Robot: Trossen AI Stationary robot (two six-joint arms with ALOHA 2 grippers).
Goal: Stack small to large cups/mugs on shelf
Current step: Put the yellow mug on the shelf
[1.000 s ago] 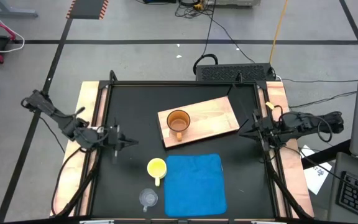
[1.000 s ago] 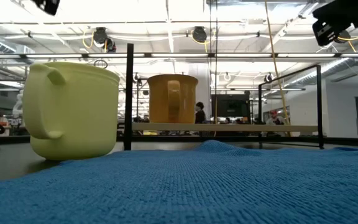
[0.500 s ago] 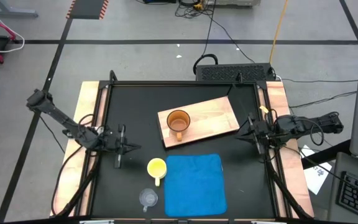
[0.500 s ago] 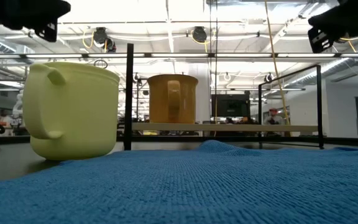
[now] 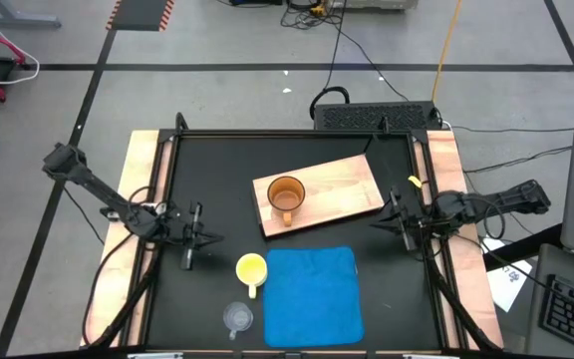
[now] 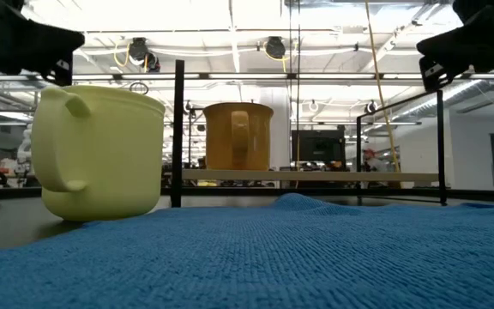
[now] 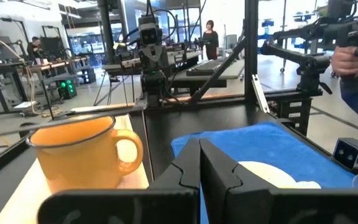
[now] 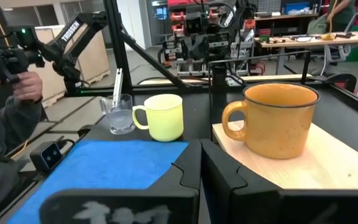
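Note:
The amber-brown mug [image 5: 286,195] stands upright on the left end of the light-wood shelf [image 5: 337,189], its handle toward the near edge. The yellow mug [image 5: 251,269] stands on the black table just left of the blue mat. Nearer the front edge stands the clear cup [image 5: 237,317], also seen in the right wrist view [image 8: 122,115]. My left gripper [image 5: 210,238] is shut and empty; it hovers at the table's left, pointing level toward the mugs. My right gripper [image 5: 375,221] is shut and empty too, level by the shelf's right end.
A blue cloth mat [image 5: 310,296] lies at the front centre, rumpled at its far edge. Black frame posts [image 6: 178,129] and rails border the table. Beyond the table, a person's hand [image 8: 27,84] holds a controller. Bare black tabletop lies between the grippers and the mugs.
Both grippers have come down toward the table and tipped to level, staying shut. My left gripper sank more and drifted slightly toward the near edge. My right gripper eased toward the table's left. The mugs, the cup and the shelf have not moved.

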